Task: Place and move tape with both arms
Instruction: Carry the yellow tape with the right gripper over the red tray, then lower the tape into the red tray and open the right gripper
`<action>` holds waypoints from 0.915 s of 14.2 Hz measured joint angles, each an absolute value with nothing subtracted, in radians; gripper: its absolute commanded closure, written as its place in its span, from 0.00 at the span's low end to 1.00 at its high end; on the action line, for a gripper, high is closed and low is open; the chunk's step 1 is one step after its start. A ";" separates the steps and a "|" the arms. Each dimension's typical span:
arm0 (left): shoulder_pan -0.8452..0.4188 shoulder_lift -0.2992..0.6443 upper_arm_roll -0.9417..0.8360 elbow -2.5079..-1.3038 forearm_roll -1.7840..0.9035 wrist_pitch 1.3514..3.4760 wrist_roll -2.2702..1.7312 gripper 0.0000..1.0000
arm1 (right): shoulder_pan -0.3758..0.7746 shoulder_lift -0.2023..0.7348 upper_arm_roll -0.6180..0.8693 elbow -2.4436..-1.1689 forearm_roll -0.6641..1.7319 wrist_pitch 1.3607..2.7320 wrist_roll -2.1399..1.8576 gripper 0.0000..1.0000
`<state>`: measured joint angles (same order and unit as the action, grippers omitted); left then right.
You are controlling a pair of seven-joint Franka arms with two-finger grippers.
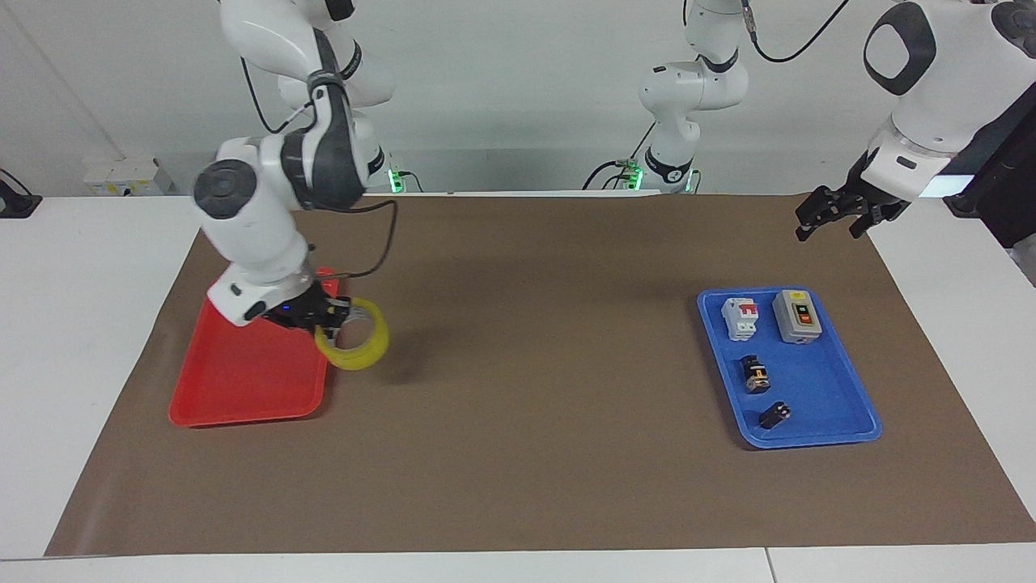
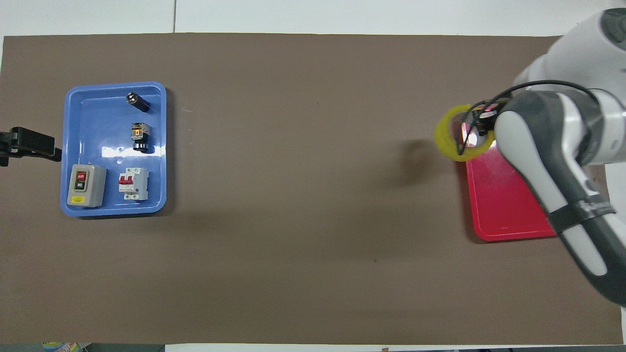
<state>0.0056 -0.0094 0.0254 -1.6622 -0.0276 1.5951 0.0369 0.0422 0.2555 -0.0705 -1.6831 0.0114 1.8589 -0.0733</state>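
Observation:
The yellow tape roll (image 1: 356,348) hangs tilted in my right gripper (image 1: 330,317), which is shut on its rim. It is held in the air over the edge of the red tray (image 1: 243,380) that faces the middle of the table. In the overhead view the tape (image 2: 447,142) shows at that tray (image 2: 503,215) edge, with the right gripper (image 2: 481,123) partly hidden by the arm. My left gripper (image 1: 834,214) waits in the air near the left arm's end of the table, above the mat's edge; it also shows in the overhead view (image 2: 29,144).
A blue tray (image 1: 817,421) at the left arm's end holds a grey switch box (image 1: 796,316), a white-and-red breaker (image 1: 740,317) and two small black parts (image 1: 755,375). A brown mat (image 1: 526,453) covers the table.

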 measured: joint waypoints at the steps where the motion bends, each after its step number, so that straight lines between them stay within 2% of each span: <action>1: 0.006 -0.009 0.025 -1.662 -0.028 1.595 0.037 0.00 | -0.023 0.255 -0.071 -1.705 0.011 1.871 -0.153 1.00; 4: 0.006 -0.009 0.025 -1.662 -0.028 1.595 0.037 0.00 | -0.131 0.249 -0.071 -1.810 0.011 1.969 -0.277 1.00; 8: 0.006 -0.009 0.025 -1.662 -0.028 1.595 0.037 0.00 | -0.141 0.213 -0.066 -1.993 -0.034 2.188 -0.286 1.00; 13: 0.006 -0.009 0.025 -1.662 -0.028 1.595 0.037 0.00 | -0.175 0.202 -0.066 -2.051 -0.039 2.222 -0.317 1.00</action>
